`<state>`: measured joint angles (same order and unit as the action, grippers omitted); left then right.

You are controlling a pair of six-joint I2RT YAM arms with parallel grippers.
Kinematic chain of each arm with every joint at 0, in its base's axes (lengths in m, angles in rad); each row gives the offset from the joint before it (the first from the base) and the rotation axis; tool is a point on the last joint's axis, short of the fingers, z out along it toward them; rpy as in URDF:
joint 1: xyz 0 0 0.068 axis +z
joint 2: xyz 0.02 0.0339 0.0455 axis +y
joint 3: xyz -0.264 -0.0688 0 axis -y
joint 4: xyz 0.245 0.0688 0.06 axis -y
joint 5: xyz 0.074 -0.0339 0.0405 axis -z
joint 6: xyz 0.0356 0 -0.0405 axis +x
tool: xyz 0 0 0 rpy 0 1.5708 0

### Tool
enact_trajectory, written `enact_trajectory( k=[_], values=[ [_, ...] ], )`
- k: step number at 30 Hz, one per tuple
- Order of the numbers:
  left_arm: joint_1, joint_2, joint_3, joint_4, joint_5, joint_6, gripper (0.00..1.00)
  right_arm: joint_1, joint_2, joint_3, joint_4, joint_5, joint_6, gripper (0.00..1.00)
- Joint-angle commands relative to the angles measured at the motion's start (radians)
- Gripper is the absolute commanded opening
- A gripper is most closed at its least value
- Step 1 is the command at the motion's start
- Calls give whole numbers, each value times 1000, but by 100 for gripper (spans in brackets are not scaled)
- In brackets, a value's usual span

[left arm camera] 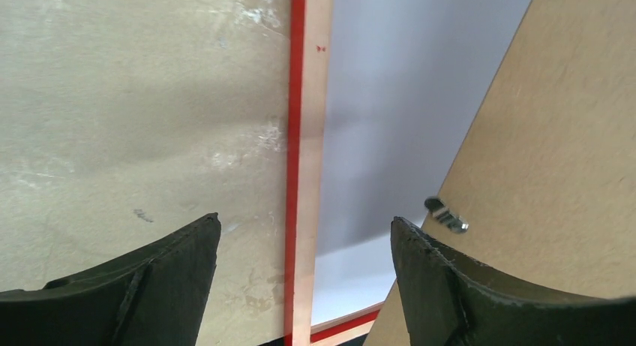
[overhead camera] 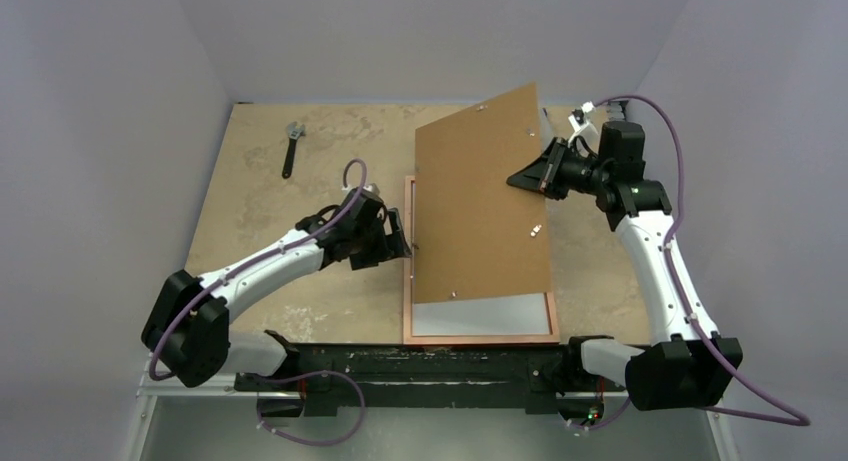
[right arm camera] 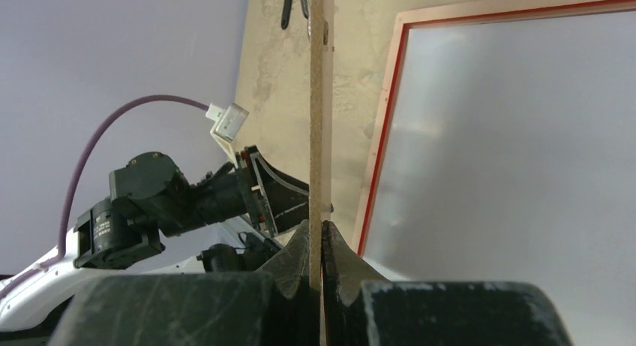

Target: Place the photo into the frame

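The frame lies back up on the table, showing pale wood rails with a red edge. The photo lies inside it, plain white back up, its picture side hidden. My right gripper is shut on the right edge of the brown backing board and holds it tilted above the frame, covering most of the photo. In the right wrist view the fingers pinch the board's thin edge. My left gripper is open and empty at the frame's left rail, next to the photo.
A black wrench lies at the back left of the table. The board carries small metal turn clips. Purple walls close in on three sides. The arm bases stand along the near edge.
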<state>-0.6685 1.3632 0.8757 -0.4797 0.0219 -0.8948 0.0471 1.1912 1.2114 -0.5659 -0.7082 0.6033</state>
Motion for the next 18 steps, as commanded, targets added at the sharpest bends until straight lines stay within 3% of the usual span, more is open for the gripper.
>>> enact_trajectory(
  k=[1,13,18],
  values=[
    [55,-73,-35,1,37,29,80,-1,-21,-29,156,-157,66,0],
    [86,-141,50,-129,21,57,80,-12,-24,-161,444,-279,260,0],
    [85,-174,108,-194,-17,63,80,-13,-22,-185,459,-274,255,0]
  ],
)
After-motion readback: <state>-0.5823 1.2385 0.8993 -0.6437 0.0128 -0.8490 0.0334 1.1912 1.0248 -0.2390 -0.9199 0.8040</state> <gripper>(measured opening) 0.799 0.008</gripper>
